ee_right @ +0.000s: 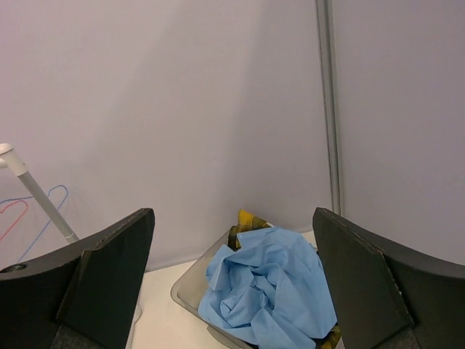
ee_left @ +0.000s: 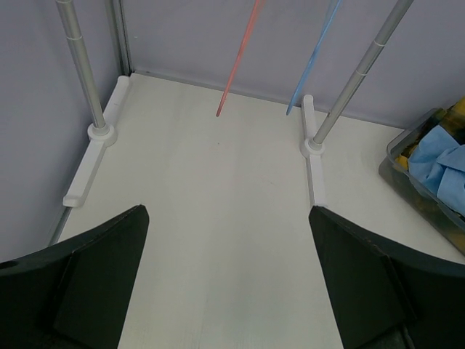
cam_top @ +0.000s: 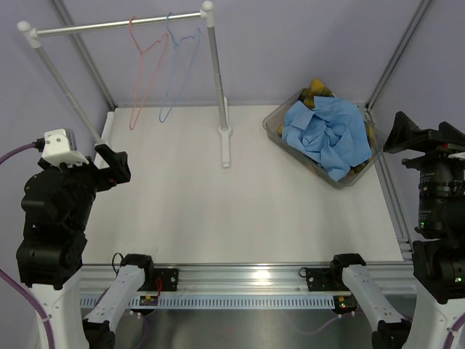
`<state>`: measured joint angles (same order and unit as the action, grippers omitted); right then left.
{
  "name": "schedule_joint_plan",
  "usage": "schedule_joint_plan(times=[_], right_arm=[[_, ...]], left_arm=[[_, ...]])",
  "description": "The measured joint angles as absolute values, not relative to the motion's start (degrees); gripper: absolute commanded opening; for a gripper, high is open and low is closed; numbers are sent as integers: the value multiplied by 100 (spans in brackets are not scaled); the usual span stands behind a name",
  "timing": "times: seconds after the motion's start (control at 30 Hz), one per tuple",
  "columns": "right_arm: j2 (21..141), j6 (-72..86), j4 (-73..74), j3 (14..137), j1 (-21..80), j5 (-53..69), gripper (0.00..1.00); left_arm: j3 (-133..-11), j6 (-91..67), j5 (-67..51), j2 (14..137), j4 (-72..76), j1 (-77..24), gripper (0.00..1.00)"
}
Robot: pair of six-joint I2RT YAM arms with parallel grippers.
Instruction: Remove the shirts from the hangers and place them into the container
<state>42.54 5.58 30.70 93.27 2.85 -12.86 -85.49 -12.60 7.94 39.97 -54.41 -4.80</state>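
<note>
Along the near edge of the table (cam_top: 218, 211), both arms are sitting back from the work. At the near left, the left gripper (cam_top: 112, 161) is standing with its jaws spread wide and gripping nothing. At the right edge, the right gripper (cam_top: 404, 133) is likewise gaping and empty, and it is facing the bin (cam_top: 270, 125).

The bin is sitting at an angle in the far right corner. The blue shirt (cam_top: 327, 134) is lying crumpled on top and filling most of it. The plaid shirt (cam_top: 317, 89) is peeking out underneath at the far end and along the right side.

Towards the far left corner, the red hanger (ee_left: 237, 58) and the blue hanger (ee_left: 313, 57) are hanging bare, side by side on the rail (cam_top: 120, 25) of the clothes rack. By the look of things, the job is finishing.

The risks are lying mostly with the heap:
- The blue shirt is bulging above the rim and a fold is reaching the near corner of the bin; being loose cloth, it could be sliding out onto the table if nudged.
- The right gripper is near that side, so a careless sweep could be catching a fold and dragging the shirt out, or shoving the light bin towards the table's edge.
- The left arm, if swinging far, could be knocking the thin hangers off the rail.
</note>
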Motion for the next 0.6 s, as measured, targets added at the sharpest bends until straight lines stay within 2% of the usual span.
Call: schedule_joint_plan(times=[0.27, 0.6], right_arm=[[3632, 86, 2897, 8549, 731, -1597, 99], [3524, -84, 2825, 8506, 814, -1741, 99]], left_arm=[[-8549, -1186, 932, 4136, -5448, -655, 99], [-8593, -1179, 967, 4338, -5448, -775, 99]])
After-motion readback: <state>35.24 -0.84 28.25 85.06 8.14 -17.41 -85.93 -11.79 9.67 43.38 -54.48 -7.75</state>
